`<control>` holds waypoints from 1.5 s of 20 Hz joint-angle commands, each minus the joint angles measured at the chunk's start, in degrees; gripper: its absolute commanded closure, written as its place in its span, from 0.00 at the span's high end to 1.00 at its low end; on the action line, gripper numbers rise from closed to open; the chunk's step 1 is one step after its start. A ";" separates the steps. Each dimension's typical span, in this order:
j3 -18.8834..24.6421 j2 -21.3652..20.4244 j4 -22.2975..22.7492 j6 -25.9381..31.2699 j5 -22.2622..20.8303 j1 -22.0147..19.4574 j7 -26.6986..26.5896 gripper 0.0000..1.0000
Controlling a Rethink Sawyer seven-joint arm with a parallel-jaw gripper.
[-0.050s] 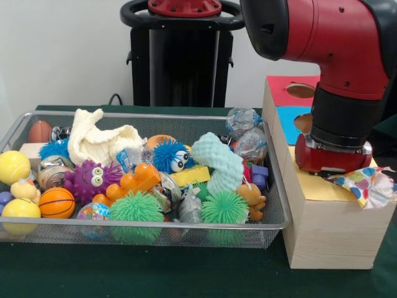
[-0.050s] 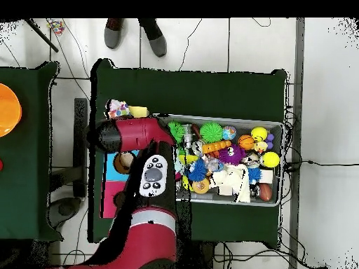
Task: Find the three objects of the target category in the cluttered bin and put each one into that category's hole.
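Observation:
A polka-dot cloth [image 1: 367, 186] lies crumpled on the yellow section [image 1: 319, 187] of the wooden box [image 1: 329, 233], spilling over its right edge. My gripper [image 1: 338, 172] hangs right above that section, touching or just over the cloth; the red wrist hides how it stands. From overhead the cloth [image 2: 118, 110] shows at the box's far end, beyond the arm's tip [image 2: 116, 134]. The wire bin [image 1: 155, 234] holds a white cloth [image 1: 102, 139] and a teal foam cloth [image 1: 217, 161] among the toys.
The box top also has a red section [image 1: 282, 93] and a blue section [image 1: 290, 121], each with a hole. Spiky balls, a basketball [image 1: 57, 202] and clear balls [image 1: 243, 120] crowd the bin. A person's shoes [image 2: 114, 31] stand beyond the table.

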 commanded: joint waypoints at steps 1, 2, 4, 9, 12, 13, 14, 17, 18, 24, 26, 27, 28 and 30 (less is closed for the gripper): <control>4.32 5.45 9.50 -1.30 -2.85 -4.81 2.75 1.00; 4.44 5.39 9.60 -1.47 -2.82 -4.92 2.85 1.00; 4.06 5.16 9.58 -1.48 -2.93 -4.59 3.62 1.00; 4.07 5.06 9.19 -2.38 -3.18 -4.29 3.96 1.00; 4.67 3.91 9.71 -3.17 -3.22 -4.61 3.54 1.00; 4.79 3.46 9.89 -3.38 -3.19 -4.68 3.51 1.00; 4.87 3.03 10.00 -3.57 -3.14 -4.70 3.53 1.00; 5.31 1.76 10.26 -4.05 -3.03 -4.78 3.45 1.00; 5.52 1.30 10.20 -3.70 -3.04 -4.83 3.09 1.00; 5.92 -3.22 10.80 -0.71 -2.87 -4.87 1.82 1.00; 6.11 -5.38 11.68 0.49 -2.82 -5.18 1.05 1.00; 5.77 -6.68 12.24 1.39 -2.84 -5.04 0.90 1.00; 5.53 -8.03 12.78 2.33 -2.76 -4.97 0.71 1.00; 5.16 -10.66 13.92 3.95 -2.57 -4.95 0.38 1.00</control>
